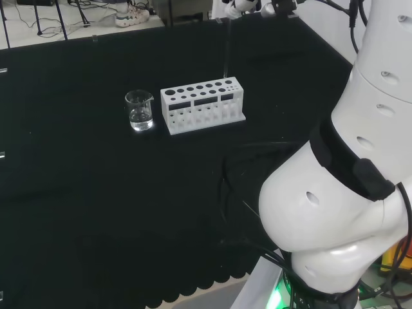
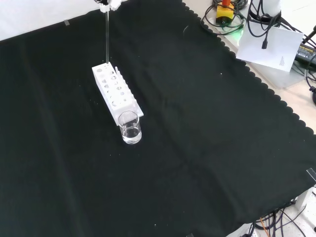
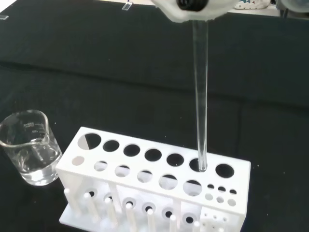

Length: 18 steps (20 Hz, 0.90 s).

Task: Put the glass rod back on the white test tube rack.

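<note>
Overhead, robot hand [image 3: 193,9] pinching upright glass rod [image 3: 200,96]

Matt black cloth [image 2: 207,128] with scalloped edge, matt white plastic test tube rack [image 3: 159,186], clear glossy glass rod [image 3: 200,96], clear smooth beaker [image 3: 29,147], glossy white plastic arm links [image 1: 335,193]

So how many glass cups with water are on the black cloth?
1. A single small glass beaker with a little clear liquid stands beside one end of the white test tube rack, the end away from the glass rod. None seems hidden.
</note>
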### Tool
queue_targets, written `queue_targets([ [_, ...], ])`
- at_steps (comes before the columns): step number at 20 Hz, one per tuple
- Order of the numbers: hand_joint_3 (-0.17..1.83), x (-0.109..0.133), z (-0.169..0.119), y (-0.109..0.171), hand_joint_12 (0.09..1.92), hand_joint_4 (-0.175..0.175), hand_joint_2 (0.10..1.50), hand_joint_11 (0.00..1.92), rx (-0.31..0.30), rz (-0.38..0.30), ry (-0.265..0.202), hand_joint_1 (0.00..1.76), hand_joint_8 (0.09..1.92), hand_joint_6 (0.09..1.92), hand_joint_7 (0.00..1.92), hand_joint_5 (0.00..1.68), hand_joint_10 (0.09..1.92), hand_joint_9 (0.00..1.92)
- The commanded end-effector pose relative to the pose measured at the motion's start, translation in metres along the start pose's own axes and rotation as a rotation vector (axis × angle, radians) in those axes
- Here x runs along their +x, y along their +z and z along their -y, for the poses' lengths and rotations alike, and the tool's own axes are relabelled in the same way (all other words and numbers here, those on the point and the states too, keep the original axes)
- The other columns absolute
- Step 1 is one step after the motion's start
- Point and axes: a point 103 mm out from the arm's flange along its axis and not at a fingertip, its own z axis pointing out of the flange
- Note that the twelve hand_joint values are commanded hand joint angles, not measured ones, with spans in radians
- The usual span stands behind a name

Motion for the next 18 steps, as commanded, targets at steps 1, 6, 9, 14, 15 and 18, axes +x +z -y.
queue_targets([
  [1, -0.17, 0.0, -0.002, 0.007, 0.4, -0.175, 1.03, 1.71, 0.009, -0.005, -0.003, 1.33, 0.59, 0.09, 1.39, 1.48, 0.42, 1.75],
  [6, -0.17, 0.004, -0.006, 0.014, 0.4, -0.175, 1.03, 1.71, 0.018, -0.011, -0.016, 1.33, 0.59, 0.09, 1.39, 1.48, 0.42, 1.74],
  [9, -0.17, 0.007, -0.008, 0.02, 0.4, -0.175, 1.03, 1.71, 0.024, -0.031, -0.024, 1.33, 0.59, 0.09, 1.39, 1.48, 0.42, 1.74],
  [14, -0.17, 0.004, -0.008, 0.028, 0.4, -0.175, 1.03, 1.71, 0.035, -0.046, -0.02, 1.33, 0.59, 0.09, 1.39, 1.48, 0.42, 1.74],
  [15, -0.17, 0.004, -0.009, 0.029, 0.4, -0.175, 1.03, 1.71, 0.034, -0.051, -0.021, 1.33, 0.59, 0.09, 1.39, 1.48, 0.42, 1.74],
  [18, -0.17, 0.004, -0.011, 0.033, 0.4, -0.175, 1.03, 1.71, 0.045, -0.054, -0.024, 1.33, 0.59, 0.09, 1.39, 1.48, 0.42, 1.74],
])
